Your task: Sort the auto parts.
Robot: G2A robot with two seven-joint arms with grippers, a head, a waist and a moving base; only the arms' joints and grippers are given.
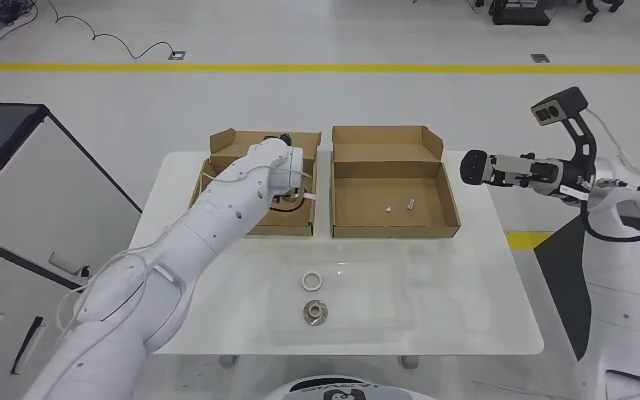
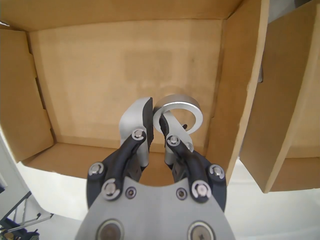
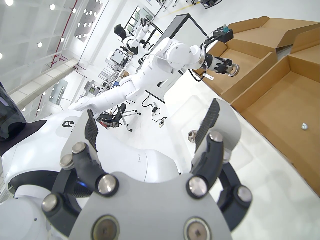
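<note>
My left gripper (image 2: pixel 156 111) is shut on the rim of a flat metal ring (image 2: pixel 178 116), held just above the bare floor of the left cardboard box (image 2: pixel 82 81). From above, that gripper (image 1: pixel 290 192) hangs over the left box (image 1: pixel 225 140). The right box (image 1: pixel 390 190) holds two small bolts (image 1: pixel 388 209) (image 1: pixel 410 203). A white ring (image 1: pixel 312 282) and a metal bearing (image 1: pixel 315 312) lie on the table in front of the boxes. My right gripper (image 3: pixel 152 118) is open with nothing in it, up over the table's back right corner.
The white table (image 1: pixel 200 300) carries a faint clear tray (image 1: pixel 380 300) around the two loose parts. The boxes stand side by side with upright flaps. A black frame (image 1: pixel 40 180) stands to the table's left.
</note>
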